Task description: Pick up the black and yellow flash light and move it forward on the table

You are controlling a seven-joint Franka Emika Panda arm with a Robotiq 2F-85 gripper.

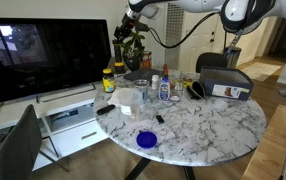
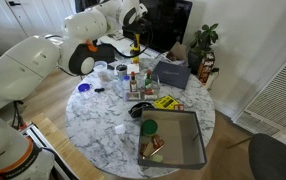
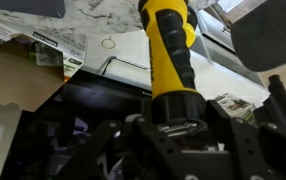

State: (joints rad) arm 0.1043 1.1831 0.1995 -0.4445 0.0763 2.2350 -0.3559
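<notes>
The jaws are clenched on the black and yellow flashlight [image 3: 169, 60]. They grip it near one end, so most of its yellow body and ribbed black grip section stick out past them in the wrist view. Holding it by the end keeps the long barrel in the camera's sight and free of the mechanism.

In an exterior view the flashlight [image 2: 136, 43] hangs in the air under the white arm [image 2: 91, 30], well above the marble-look desk [image 2: 103, 118] and touching nothing on it. It sits over the far side of the desk, near the cluster of bottles [image 2: 133, 80]. That height is probably meant to carry it over their caps without knocking them.

The wrist view shows a strip of marble [image 3: 103, 10] and white furniture below the tool, so it seems close to the desk's rim. How close cannot be told.

The pick-up looks done, and the forward move and set-down remain. Open marble lies near the blue lid [image 1: 146, 140], which looks like the easiest landing spot. The grey bin [image 2: 173, 140] and the grey box [image 1: 223, 82] crowd other parts.
</notes>
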